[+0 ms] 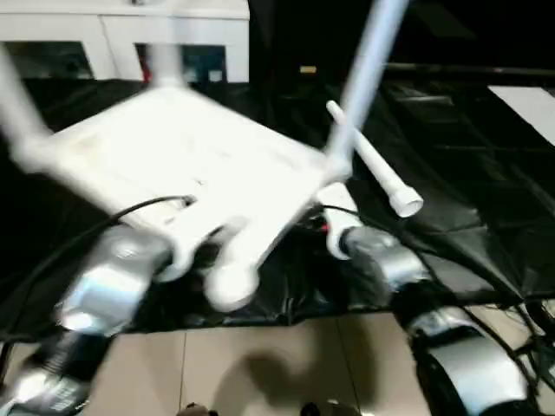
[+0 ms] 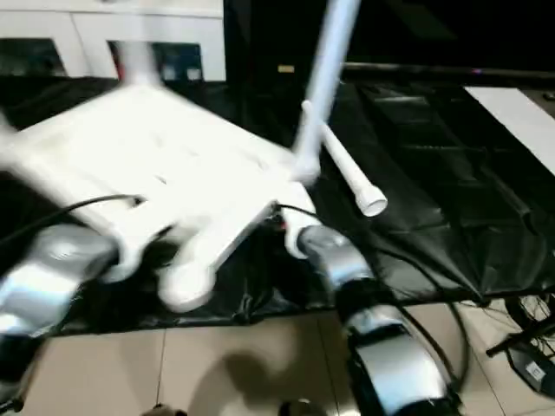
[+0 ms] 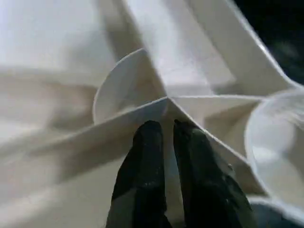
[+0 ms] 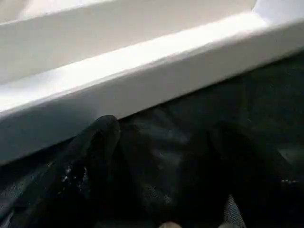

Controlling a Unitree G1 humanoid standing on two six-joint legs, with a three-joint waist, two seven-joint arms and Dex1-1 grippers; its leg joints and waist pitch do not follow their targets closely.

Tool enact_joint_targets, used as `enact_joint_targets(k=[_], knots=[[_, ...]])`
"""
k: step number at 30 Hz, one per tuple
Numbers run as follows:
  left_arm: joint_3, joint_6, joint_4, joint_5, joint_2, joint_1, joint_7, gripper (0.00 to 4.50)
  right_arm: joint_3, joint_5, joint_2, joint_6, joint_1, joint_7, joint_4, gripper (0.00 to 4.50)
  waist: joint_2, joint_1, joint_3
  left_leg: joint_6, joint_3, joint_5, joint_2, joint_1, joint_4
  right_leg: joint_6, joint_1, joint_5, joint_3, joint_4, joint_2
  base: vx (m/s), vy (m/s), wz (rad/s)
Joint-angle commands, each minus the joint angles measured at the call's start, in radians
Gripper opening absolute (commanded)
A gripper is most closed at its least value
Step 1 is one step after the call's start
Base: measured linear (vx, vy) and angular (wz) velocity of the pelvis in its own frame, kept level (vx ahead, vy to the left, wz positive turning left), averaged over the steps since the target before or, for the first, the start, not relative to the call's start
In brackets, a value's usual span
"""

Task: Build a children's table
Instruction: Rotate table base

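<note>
The children's table's white tabletop lies upside down and tilted on the black mat. Three white legs stand in its sockets: one on the left, one at the back, one on the right. A loose leg lies on the mat just right of it. The near corner socket holds no leg. My left gripper is shut on a thin rib of the underside. By the tabletop's side wall, my right gripper stands open over the mat with nothing between its fingers.
A white cabinet with glass doors stands behind the mat. The black mat stretches off to the right, with a white panel at its far right. Beige floor tiles lie in front, and black cables run along my arms.
</note>
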Motion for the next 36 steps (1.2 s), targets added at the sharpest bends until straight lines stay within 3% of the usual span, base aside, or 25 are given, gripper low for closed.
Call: enact_joint_targets(k=[1, 5, 7, 8, 10, 12, 13, 16, 17, 18, 19, 20, 21, 22, 23, 24, 26, 28, 29, 34, 35, 36], knots=[[-0.041, -0.033, 0.008, -0.019, -0.035, -0.023, 0.006, 0.64, 0.009, 0.013, 0.048, -0.039, -0.028, 0.045, 0.017, 3.61, 0.01, 0.009, -0.077, -0.012, -0.012, -0.26, 0.013, 0.003, -0.069, -0.203, 0.055, -0.259, 0.038, -0.058, -0.047, 0.0, 0.0, 0.0], [-0.026, -0.083, 0.116, -0.035, -0.12, -0.083, 0.097, 0.64, -0.008, 0.018, 0.072, -0.079, -0.042, 0.055, 0.074, 3.61, 0.018, 0.007, -0.081, 0.001, -0.01, -0.219, 0.014, 0.005, -0.065, -0.23, 0.057, -0.19, 0.038, -0.051, -0.043, 0.0, 0.0, 0.0], [-0.001, -0.141, 0.208, -0.026, -0.164, -0.121, 0.165, 0.64, -0.029, 0.023, 0.075, -0.108, -0.05, 0.025, 0.092, 3.61, 0.015, 0.007, -0.079, 0.004, -0.009, -0.242, 0.013, 0.006, -0.065, -0.23, 0.056, -0.213, 0.037, -0.057, -0.042, 0.0, 0.0, 0.0], [0.011, -0.171, 0.253, -0.013, -0.181, -0.139, 0.198, 0.64, -0.038, 0.026, 0.074, -0.121, -0.053, 0.006, 0.096, 3.61, 0.016, 0.01, -0.077, 0.001, -0.009, -0.267, 0.013, 0.011, -0.065, -0.222, 0.051, -0.248, 0.036, -0.063, -0.042, 0.0, 0.0, 0.0], [0.024, -0.223, 0.327, 0.004, -0.195, -0.168, 0.251, 0.64, -0.054, 0.032, 0.065, -0.137, -0.051, -0.028, 0.086, 3.61, 0.014, 0.011, -0.078, -0.003, -0.011, -0.276, 0.014, 0.008, -0.067, -0.213, 0.055, -0.267, 0.035, -0.063, -0.044, 0.0, 0.0, 0.0], [0.05, -0.348, 0.487, 0.027, -0.211, -0.231, 0.353, 0.64, -0.096, 0.057, 0.034, -0.16, -0.03, -0.069, 0.037, 3.61, 0.021, 0.015, -0.079, -0.004, -0.011, -0.301, 0.012, 0.016, -0.065, -0.187, 0.048, -0.302, 0.035, -0.071, -0.041, 0.0, 0.0, 0.0], [0.05, -0.348, 0.487, 0.027, -0.211, -0.231, 0.353, 0.64, -0.096, 0.057, 0.034, -0.16, -0.03, -0.069, 0.037, 3.61, 0.018, 0.017, -0.077, 0.0, -0.008, -0.306, 0.008, 0.016, -0.065, -0.178, 0.046, -0.314, 0.034, -0.077, -0.037, 0.0, 0.0, 0.0], [0.062, -0.456, 0.592, 0.037, -0.21, -0.271, 0.427, 0.64, -0.126, 0.071, 0.002, -0.168, 0.01, -0.086, -0.041, 3.61, 0.016, 0.024, -0.08, 0.0, -0.012, -0.291, 0.012, 0.011, -0.067, -0.17, 0.053, -0.293, 0.033, -0.07, -0.04, 0.0, 0.0, 0.0], [0.072, -0.492, 0.604, 0.033, -0.208, -0.274, 0.451, 0.64, -0.145, 0.083, -0.01, -0.152, 0.046, -0.091, -0.107, 3.61, 0.024, 0.026, -0.081, 0.002, -0.012, -0.287, 0.011, 0.013, -0.066, -0.17, 0.05, -0.291, 0.033, -0.069, -0.042, 0.0, 0.0, 0.0], [0.085, -0.523, 0.601, 0.026, -0.205, -0.273, 0.469, 0.64, -0.164, 0.095, -0.022, -0.133, 0.087, -0.096, -0.182, 3.61, 0.028, 0.03, -0.077, 0.007, -0.011, -0.283, 0.01, 0.013, -0.067, -0.163, 0.052, -0.278, 0.034, -0.076, -0.037, 0.0, 0.0, 0.0], [0.115, -0.53, 0.557, 0.001, -0.207, -0.254, 0.464, 0.64, -0.181, 0.107, -0.032, -0.101, 0.137, -0.097, -0.274, 3.61, 0.022, 0.035, -0.081, 0.009, -0.011, -0.259, 0.014, 0.014, -0.066, -0.169, 0.056, -0.221, 0.036, -0.068, -0.037, 0.0, 0.0, 0.0], [0.153, -0.53, 0.501, -0.029, -0.215, -0.23, 0.457, 0.94, -0.194, 0.119, -0.038, -0.073, 0.185, -0.089, -0.361, 3.61, 0.025, 0.038, -0.084, 0.012, -0.011, -0.246, 0.015, 0.016, -0.066, -0.179, 0.054, -0.195, 0.035, -0.063, -0.036, 0.0, 0.0, 0.0], [0.21, -0.522, 0.41, -0.077, -0.233, -0.187, 0.444, 0.94, -0.2, 0.119, -0.044, -0.054, 0.246, -0.088, -0.466, 3.61, 0.03, 0.043, -0.086, 0.017, -0.013, -0.213, 0.017, 0.012, -0.065, -0.201, 0.06, -0.138, 0.035, -0.053, -0.038, 0.0, 0.0, 0.0], [0.228, -0.519, 0.381, -0.092, -0.239, -0.172, 0.44, 1.0, -0.201, 0.118, -0.045, -0.049, 0.266, -0.087, -0.499, 3.61, 0.027, 0.045, -0.087, 0.019, -0.012, -0.191, 0.019, 0.009, -0.064, -0.213, 0.066, -0.097, 0.036, -0.048, -0.038, 0.0, 0.0, 0.0], [0.263, -0.511, 0.324, -0.122, -0.253, -0.141, 0.437, 1.14, -0.204, 0.118, -0.047, -0.045, 0.303, -0.086, -0.56, 3.95, 0.025, 0.048, -0.089, 0.036, -0.009, -0.165, 0.018, 0.008, -0.062, -0.239, 0.064, -0.049, 0.034, -0.043, -0.036, 0.0, 0.0, 0.0], [0.332, -0.467, 0.188, -0.178, -0.294, -0.06, 0.445, 1.14, -0.203, 0.107, -0.055, -0.05, 0.379, -0.096, -0.67, 3.95, 0.032, 0.051, -0.086, 0.04, -0.009, -0.182, 0.019, 0.008, -0.063, -0.243, 0.063, -0.072, 0.033, -0.048, -0.039, 0.0, 0.0, 0.0], [0.358, -0.457, 0.115, -0.202, -0.315, -0.006, 0.473, 1.43, -0.201, 0.098, -0.063, -0.052, 0.421, -0.115, -0.73, 4.08, 0.026, 0.048, -0.08, 0.037, -0.006, -0.207, 0.023, 0.006, -0.066, -0.242, 0.063, -0.106, 0.035, -0.053, -0.04, 0.0, 0.0, 0.0], [0.389, -0.513, -0.015, -0.23, -0.351, 0.125, 0.579, 1.57, -0.228, 0.106, -0.068, -0.033, 0.507, -0.167, -0.88, 4.35, 0.027, 0.046, -0.073, 0.025, -0.007, -0.313, 0.022, 0.01, -0.071, -0.183, 0.054, -0.291, 0.033, -0.076, -0.039, 0.0, 0.0, 0.0], [0.392, -0.516, -0.025, -0.225, -0.355, 0.136, 0.593, 1.67, -0.231, 0.104, -0.069, -0.026, 0.513, -0.17, -0.892, 4.39, 0.026, 0.042, -0.067, 0.017, -0.009, -0.359, 0.019, 0.01, -0.076, -0.137, 0.047, -0.379, 0.031, -0.087, -0.034, 0.0, 0.0, 0.0], [0.424, -0.496, -0.115, -0.106, -0.381, 0.272, 0.731, 1.92, -0.245, 0.05, -0.099, 0.033, 0.612, -0.204, -1.047, 4.48, 0.02, 0.03, -0.057, -0.007, -0.016, -0.44, 0.007, 0.018, -0.072, 0.018, 0.026, -0.611, 0.02, -0.121, -0.025, 0.0, 0.0, 0.0], [0.424, -0.496, -0.115, -0.106, -0.381, 0.272, 0.731, 2.04, -0.245, 0.05, -0.099, 0.033, 0.612, -0.204, -1.047, 4.5, 0.017, 0.028, -0.055, -0.007, -0.018, -0.444, 0.003, 0.018, -0.069, 0.039, 0.022, -0.655, 0.016, -0.13, -0.027, 0.0, 0.0, 0.0], [0.431, -0.496, -0.132, -0.112, -0.379, 0.286, 0.718, 2.04, -0.246, 0.051, -0.101, 0.102, 0.628, -0.211, -1.074, 4.5, 0.02, 0.028, -0.055, -0.008, -0.019, -0.454, 0.002, 0.023, -0.068, 0.044, 0.017, -0.672, 0.014, -0.135, -0.027, 0.0, 0.0, 0.0]])
